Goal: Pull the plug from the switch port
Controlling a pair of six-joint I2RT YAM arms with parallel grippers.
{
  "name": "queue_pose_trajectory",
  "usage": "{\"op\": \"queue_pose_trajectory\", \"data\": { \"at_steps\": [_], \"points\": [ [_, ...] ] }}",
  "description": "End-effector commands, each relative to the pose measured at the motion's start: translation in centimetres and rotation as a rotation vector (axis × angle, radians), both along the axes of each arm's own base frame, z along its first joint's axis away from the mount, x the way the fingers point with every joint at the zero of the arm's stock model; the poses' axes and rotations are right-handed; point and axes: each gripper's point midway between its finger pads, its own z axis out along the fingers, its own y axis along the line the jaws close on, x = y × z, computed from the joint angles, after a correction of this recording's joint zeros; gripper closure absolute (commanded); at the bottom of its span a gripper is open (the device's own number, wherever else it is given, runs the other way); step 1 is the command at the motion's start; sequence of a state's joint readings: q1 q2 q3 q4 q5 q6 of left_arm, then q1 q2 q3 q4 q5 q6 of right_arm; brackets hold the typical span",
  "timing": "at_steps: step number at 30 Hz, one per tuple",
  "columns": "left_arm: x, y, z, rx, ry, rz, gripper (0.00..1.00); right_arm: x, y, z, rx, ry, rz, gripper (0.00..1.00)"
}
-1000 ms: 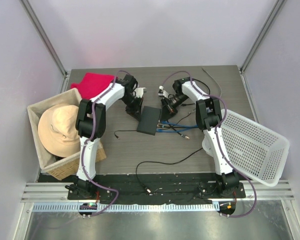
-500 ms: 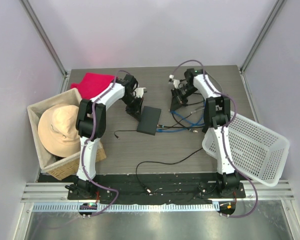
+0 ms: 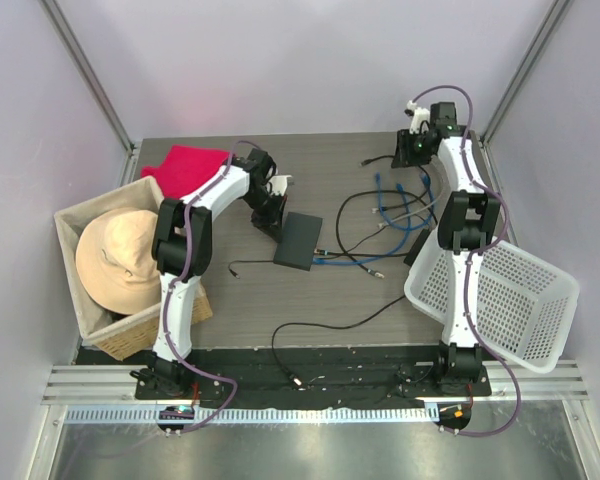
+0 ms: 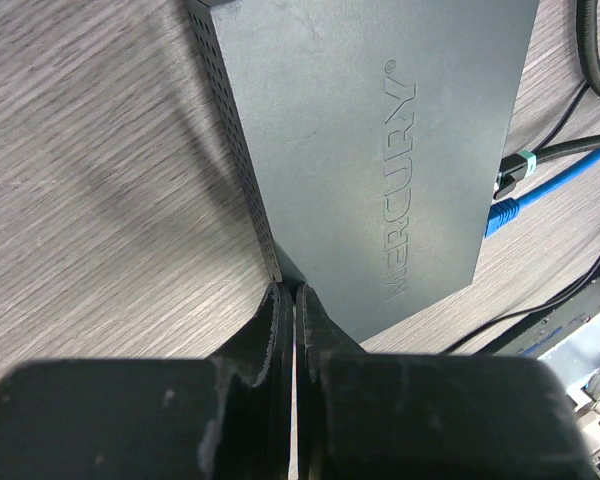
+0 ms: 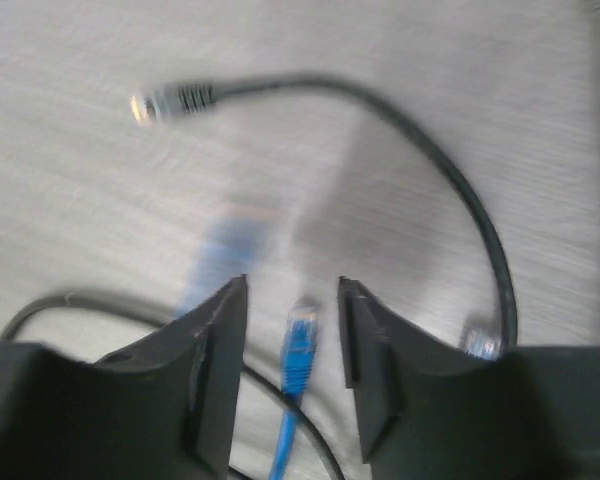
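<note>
The switch is a flat black box at the table's middle, marked MERCURY in the left wrist view. My left gripper is shut with nothing in it, and its tips rest at the switch's left edge. A blue plug and a dark plug with a green band sit in the switch's ports. My right gripper is open at the far back right, above the table. A loose blue plug lies on the table below its open fingers, ungripped. The right wrist view is blurred.
Loose blue cables and black cables lie right of the switch. A loose black plug lies farther off. A wicker basket holds a tan hat; a red cloth lies behind it. A white plastic basket leans at right.
My right arm has swung from the switch's ports to the back right corner, and blue and black cables were dragged rightward with it. The left arm and the switch have not moved.
</note>
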State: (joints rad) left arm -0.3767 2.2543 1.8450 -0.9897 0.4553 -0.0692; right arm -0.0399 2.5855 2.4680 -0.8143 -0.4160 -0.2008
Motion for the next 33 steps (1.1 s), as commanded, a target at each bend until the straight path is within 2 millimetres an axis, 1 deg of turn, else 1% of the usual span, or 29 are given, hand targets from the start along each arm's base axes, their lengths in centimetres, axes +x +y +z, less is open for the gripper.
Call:
{"op": "queue_pose_trajectory", "data": {
  "at_steps": [1,2,3,4,5,7,8,9,10,11,12,13,14,15,16,17,20,21,22,23,24,26,27,28,29,30,31,32,33],
  "points": [
    [0.5,0.4,-4.4,0.083,-0.03,-0.052,0.98,2.5,3.3,9.0,0.133,-0.206,-0.003,0.46],
    [0.4,0.1,-4.2,0.066,-0.028,-0.062,0.87,1.7,4.7,8.9,0.183,-0.187,0.046,0.46],
    [0.4,0.1,-4.1,0.061,-0.028,-0.064,0.8,1.0,5.8,9.6,0.222,-0.179,0.085,0.46],
    [0.5,0.1,-4.1,0.06,-0.031,-0.064,0.75,-0.2,7.3,9.6,0.296,-0.149,0.153,0.45],
    [0.5,0.0,-4.0,0.057,-0.03,-0.064,0.7,-2.1,9.8,7.8,0.336,-0.065,0.199,0.45],
    [0.8,0.0,-3.6,0.052,-0.039,-0.062,0.66,-4.9,12.3,6.7,0.396,0.024,0.273,0.45],
    [0.9,-0.2,-3.3,0.042,-0.042,-0.062,0.65,-7.5,13.9,4.4,0.4,0.132,0.299,0.46],
    [1.1,-0.2,-2.8,0.032,-0.051,-0.06,0.64,-8.9,14.8,3.5,0.393,0.164,0.338,0.51],
    [1.3,-0.2,-2.3,0.023,-0.061,-0.058,0.63,-10.1,15.5,3.7,0.395,0.18,0.368,0.55],
    [1.5,-0.3,-1.9,0.016,-0.069,-0.058,0.63,-12.6,16.7,1.8,0.389,0.256,0.396,0.63],
    [1.8,-0.4,-1.1,-0.001,-0.083,-0.055,0.63,-13.5,17.0,1.3,0.373,0.268,0.416,0.74],
    [2.0,-0.3,-0.8,-0.004,-0.096,-0.051,0.63,-14.4,17.5,1.6,0.367,0.268,0.435,0.78],
    [2.2,-0.3,-0.5,-0.008,-0.104,-0.05,0.62,-16.1,18.1,0.3,0.363,0.321,0.447,0.81],
    [2.3,-0.4,-0.2,-0.01,-0.111,-0.049,0.62,-16.7,18.2,-0.1,0.357,0.331,0.454,0.87],
    [2.5,-0.3,0.2,-0.012,-0.122,-0.046,0.62,-17.8,18.3,-0.7,0.354,0.36,0.458,0.89],
    [2.6,-0.2,0.3,-0.008,-0.127,-0.046,0.62,-18.4,18.7,-0.8,0.35,0.372,0.468,0.9],
    [2.6,0.0,0.2,-0.005,-0.128,-0.045,0.62,-19.5,19.0,-2.1,0.326,0.405,0.482,0.91],
    [2.5,-0.1,0.1,-0.003,-0.127,-0.046,0.62,-19.8,19.5,-2.4,0.318,0.411,0.496,0.91],
    [2.5,0.1,0.0,0.001,-0.125,-0.044,0.62,-19.6,19.8,-2.5,0.314,0.408,0.501,0.91],
    [2.4,0.1,-0.1,0.002,-0.122,-0.044,0.62,-19.6,20.1,-3.3,0.313,0.422,0.5,0.9],
    [2.2,0.2,-0.2,0.008,-0.118,-0.045,0.62,-19.4,20.7,-3.5,0.311,0.422,0.508,0.9],
    [2.3,0.4,0.0,0.017,-0.125,-0.043,0.61,-17.8,21.9,-2.8,0.323,0.383,0.502,0.89],
    [2.2,0.5,0.0,0.023,-0.126,-0.043,0.61,-17.3,22.4,-3.7,0.331,0.391,0.498,0.89],
    [2.1,0.7,0.1,0.029,-0.125,-0.042,0.6,-15.9,23.5,-2.7,0.342,0.334,0.508,0.89],
    [2.1,0.8,0.6,0.033,-0.131,-0.041,0.58,-15.3,24.1,-2.5,0.357,0.33,0.493,0.89],
    [2.0,0.8,0.7,0.037,-0.133,-0.041,0.57,-14.7,24.9,-2.8,0.377,0.317,0.498,0.89],
    [1.9,1.0,1.1,0.037,-0.133,-0.038,0.55,-14.2,26.1,-1.9,0.389,0.289,0.518,0.88],
    [1.7,0.9,1.3,0.028,-0.132,-0.04,0.54,-14.2,26.8,-1.8,0.403,0.29,0.523,0.87],
    [1.9,0.9,2.0,0.02,-0.15,-0.038,0.53,-14.1,27.4,-1.9,0.411,0.287,0.532,0.87]
  ]
}}
